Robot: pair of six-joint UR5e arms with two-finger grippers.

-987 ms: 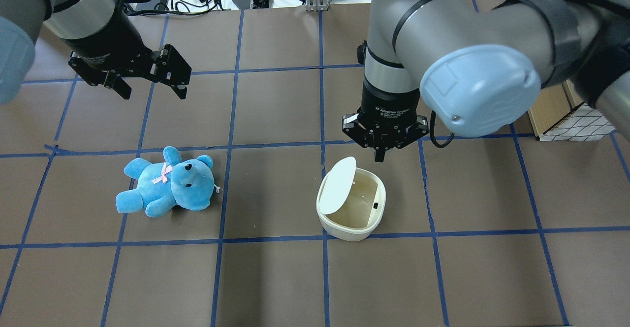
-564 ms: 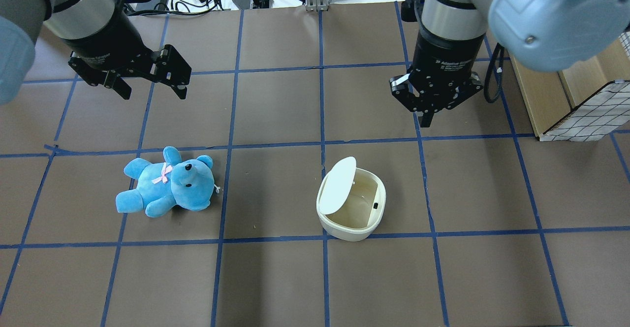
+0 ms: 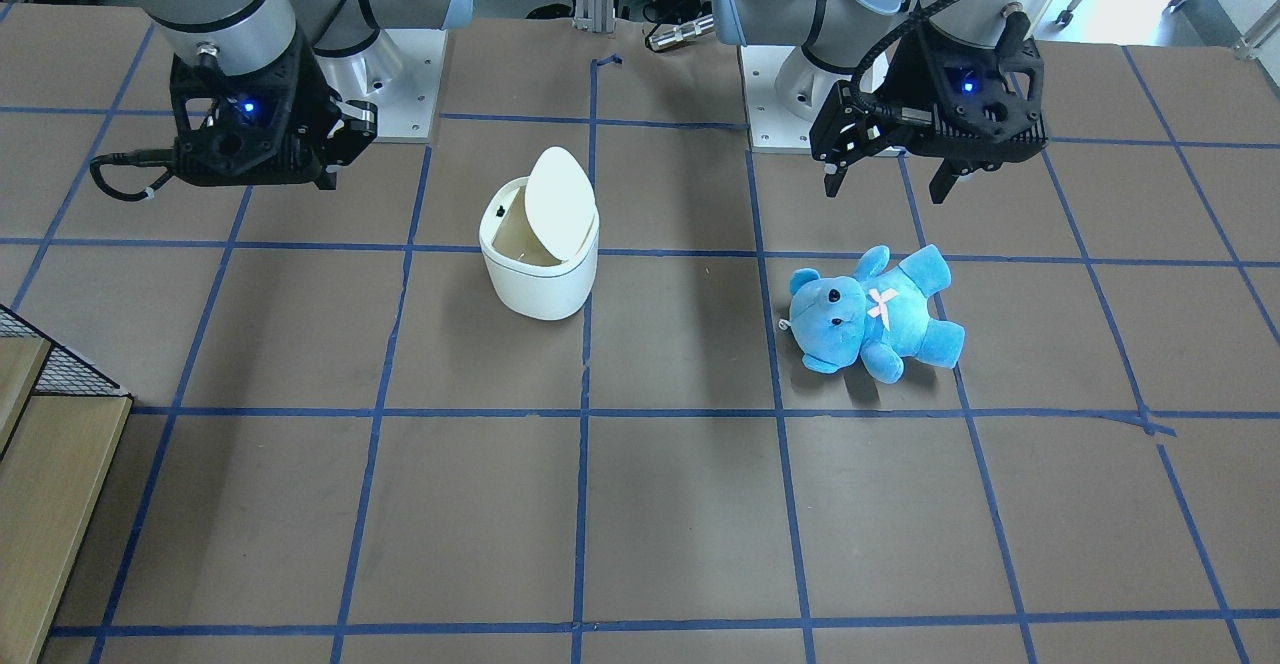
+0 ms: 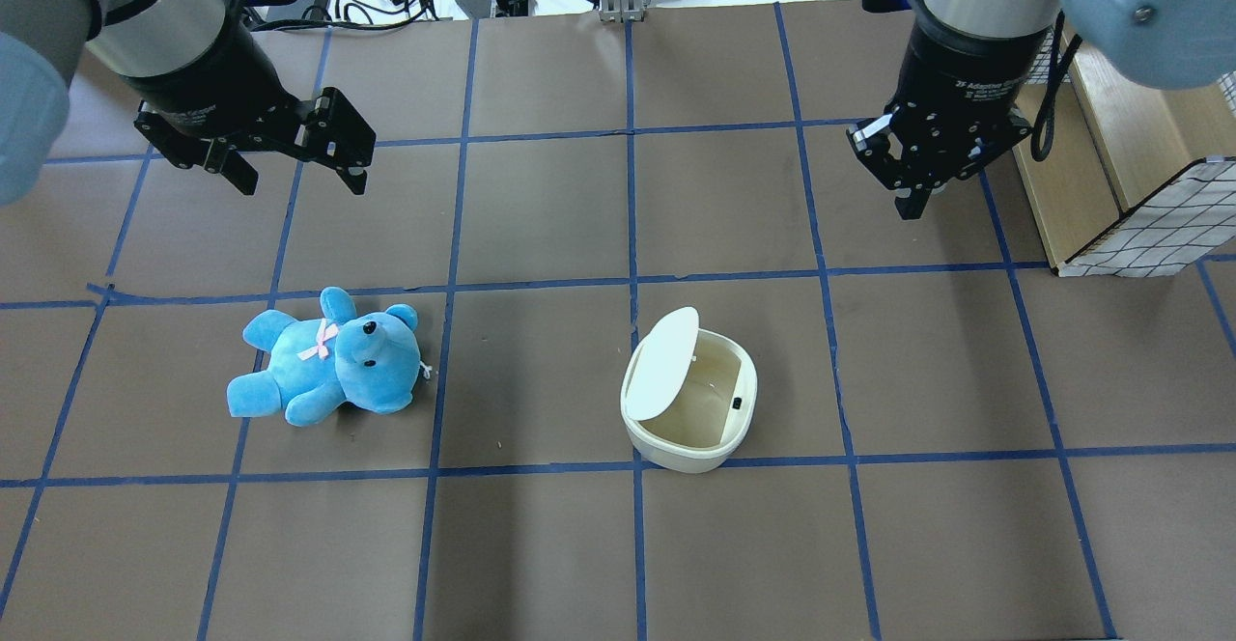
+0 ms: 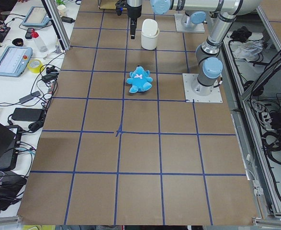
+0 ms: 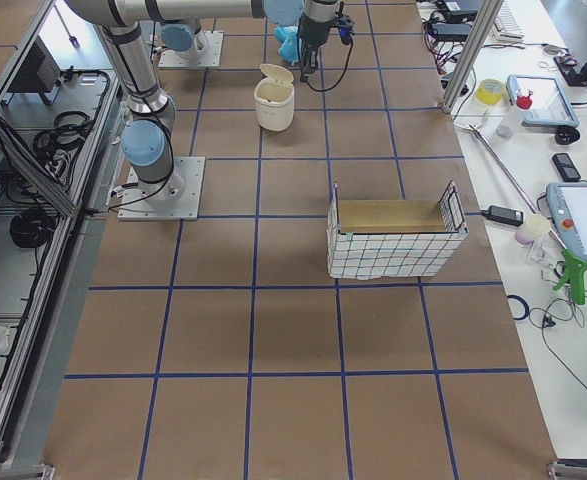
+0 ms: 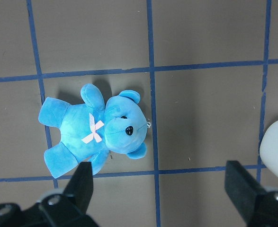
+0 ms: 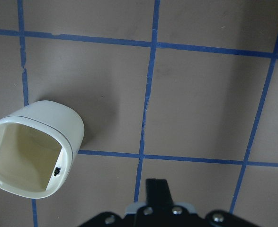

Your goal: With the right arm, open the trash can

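Jaws, right: your right gripper [image 4: 912,202] hangs with its two fingers pressed together into one point and nothing between them. The right wrist view shows a single dark finger stack at its bottom edge.
Jaws, left: your left gripper [image 4: 301,181] is spread wide and empty above the table [image 4: 541,544], on the far side of the blue teddy bear [image 4: 328,371].
Trash can: the trash can [image 4: 676,450] stands upright near the table's middle, on the right arm's half. Its lid [image 4: 662,363] is tipped up on edge, leaving the cream interior open to view.
Change: a second ago the right gripper was poised just behind the can's far rim. It has since swung away to the far right and now sits well apart from the can, near the wire basket [image 4: 1149,226]. Can, lid and bear have not shifted.
Meaning: the opening looks done, and you are most likely watching the arm retreat.
Watch: the lid stands tilted rather than folded flat back, so a knock could probably drop it shut.
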